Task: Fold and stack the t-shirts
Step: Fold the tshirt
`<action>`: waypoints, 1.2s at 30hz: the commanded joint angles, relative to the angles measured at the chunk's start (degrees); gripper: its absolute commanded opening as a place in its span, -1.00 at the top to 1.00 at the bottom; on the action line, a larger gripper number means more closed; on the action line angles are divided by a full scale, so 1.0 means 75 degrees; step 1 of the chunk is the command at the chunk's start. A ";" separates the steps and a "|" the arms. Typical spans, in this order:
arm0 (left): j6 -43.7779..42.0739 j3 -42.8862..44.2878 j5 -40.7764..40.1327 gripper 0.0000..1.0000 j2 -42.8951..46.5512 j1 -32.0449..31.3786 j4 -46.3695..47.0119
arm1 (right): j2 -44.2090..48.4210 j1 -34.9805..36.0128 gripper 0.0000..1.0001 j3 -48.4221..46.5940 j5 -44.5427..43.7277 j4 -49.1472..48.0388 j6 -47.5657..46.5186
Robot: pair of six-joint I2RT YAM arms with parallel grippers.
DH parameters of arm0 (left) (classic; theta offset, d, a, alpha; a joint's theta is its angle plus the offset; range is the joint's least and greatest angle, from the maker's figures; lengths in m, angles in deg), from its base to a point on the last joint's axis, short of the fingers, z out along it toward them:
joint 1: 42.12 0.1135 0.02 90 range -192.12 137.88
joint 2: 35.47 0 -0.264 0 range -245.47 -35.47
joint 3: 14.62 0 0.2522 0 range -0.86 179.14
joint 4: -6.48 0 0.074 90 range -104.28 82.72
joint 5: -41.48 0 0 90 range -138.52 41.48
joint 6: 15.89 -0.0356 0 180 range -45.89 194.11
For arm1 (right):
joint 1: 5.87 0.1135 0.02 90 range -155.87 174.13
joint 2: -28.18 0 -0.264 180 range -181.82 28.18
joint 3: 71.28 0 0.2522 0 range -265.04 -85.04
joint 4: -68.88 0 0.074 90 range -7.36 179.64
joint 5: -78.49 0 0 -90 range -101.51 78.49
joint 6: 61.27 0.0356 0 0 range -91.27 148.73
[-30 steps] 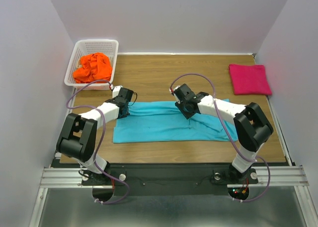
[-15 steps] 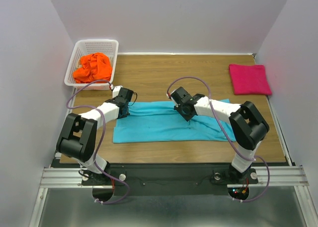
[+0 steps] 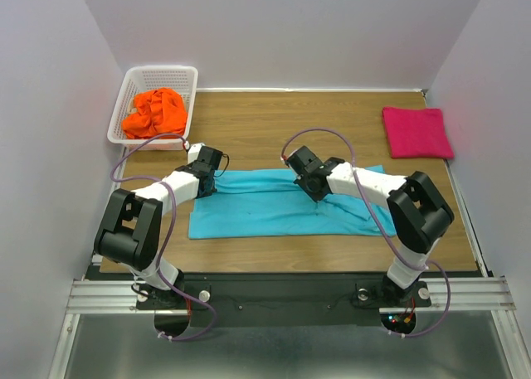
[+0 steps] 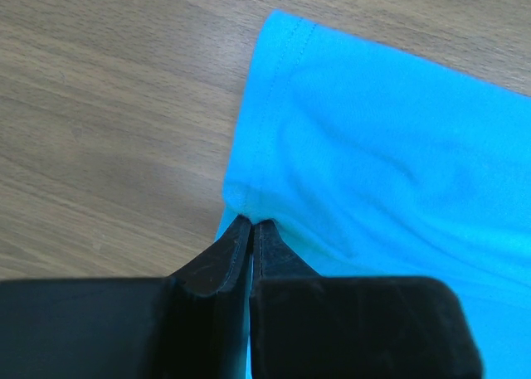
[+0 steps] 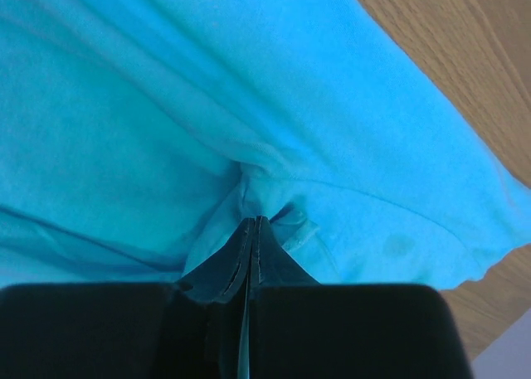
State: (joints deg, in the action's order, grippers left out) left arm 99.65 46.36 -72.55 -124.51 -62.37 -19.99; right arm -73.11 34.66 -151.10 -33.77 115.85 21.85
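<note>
1. The top camera looks down from behind over the whole table (image 3: 265, 122).
2. The left wrist camera looks closely at the blue shirt (image 3: 265, 209), at its left end.
3. The right wrist camera looks closely at its middle; all views share it.

A robot test lab: a left arm (image 3: 166, 188) and a right arm (image 3: 373, 184) are bolted to a metal rail (image 3: 99, 292) at a wooden table (image 3: 265, 122). Bare white walls (image 3: 290, 31) box it in, and cables (image 3: 318, 130) loop loose.

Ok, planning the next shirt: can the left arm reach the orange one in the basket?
Probably not yet: the left end effector is shut on the turquoise shirt. Otherwise the orange shirt lies uncovered nearby.
</note>
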 commanded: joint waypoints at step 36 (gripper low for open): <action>0.0521 0.0652 -0.0254 -0.51 0.1547 -0.0007 -0.0990 | 0.0990 -0.1852 0.10 -0.0766 0.0987 0.1034 0.1548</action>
State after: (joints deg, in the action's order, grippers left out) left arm 104.44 46.73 -73.84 -115.39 -62.35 -26.61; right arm -69.84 26.75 -155.17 -27.37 126.63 29.02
